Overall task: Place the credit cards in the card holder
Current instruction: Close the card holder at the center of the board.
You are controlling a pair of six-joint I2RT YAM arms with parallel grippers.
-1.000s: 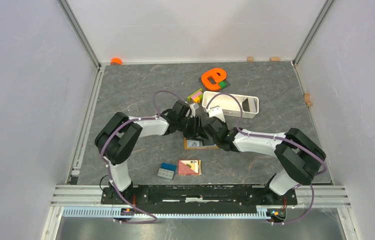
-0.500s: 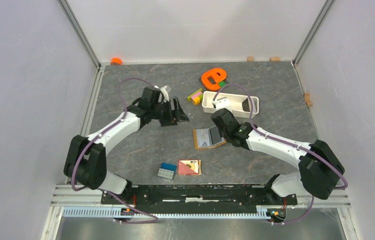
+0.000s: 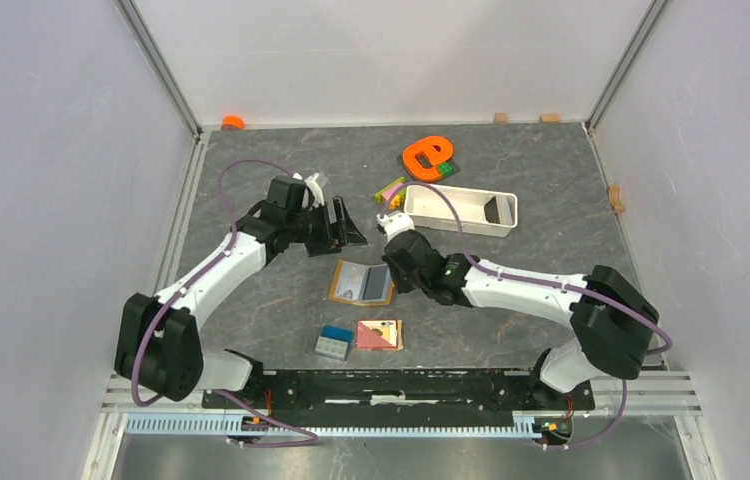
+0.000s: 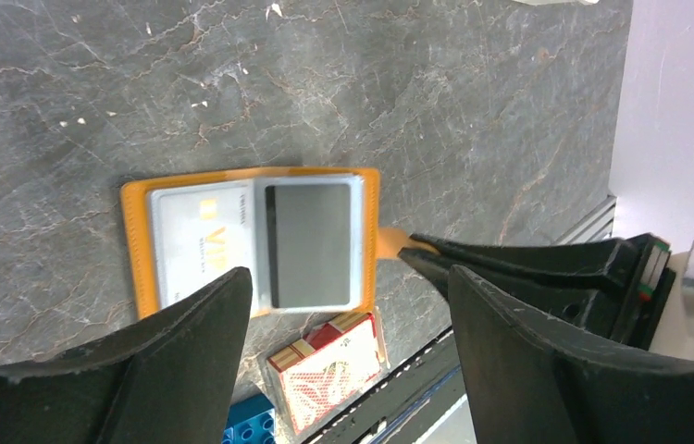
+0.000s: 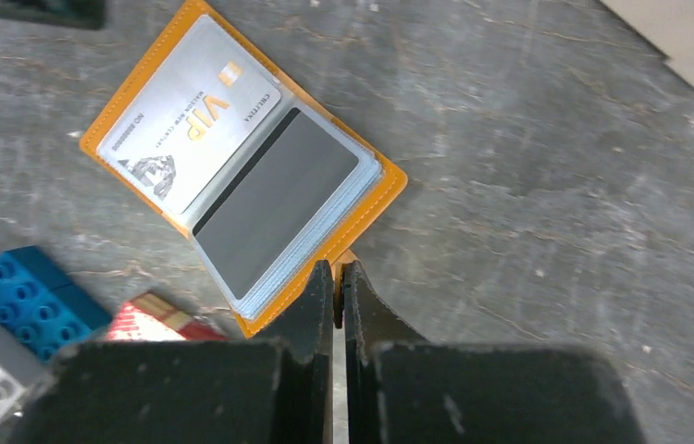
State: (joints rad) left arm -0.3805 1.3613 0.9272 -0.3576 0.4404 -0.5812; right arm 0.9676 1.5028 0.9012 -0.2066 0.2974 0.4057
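1. The card holder (image 3: 361, 283) is held open above mid-table (image 3: 251, 290), lining up, just far of the blue-and-grey block (image 3: 334, 342) and the red-and-tan tile (image 3: 378, 334).
2. 2 credit cards (image 5: 186, 129) sit in its pockets: a pale VIP one on the left half and a dark-faced one on the right.
3. The right gripper (image 5: 337, 277) is pinched closed on the holder's small orange clasp tab at its right edge.
4. The left gripper (image 3: 351, 222) hovers far-left of the holder, jaws spread wide, holding nothing.
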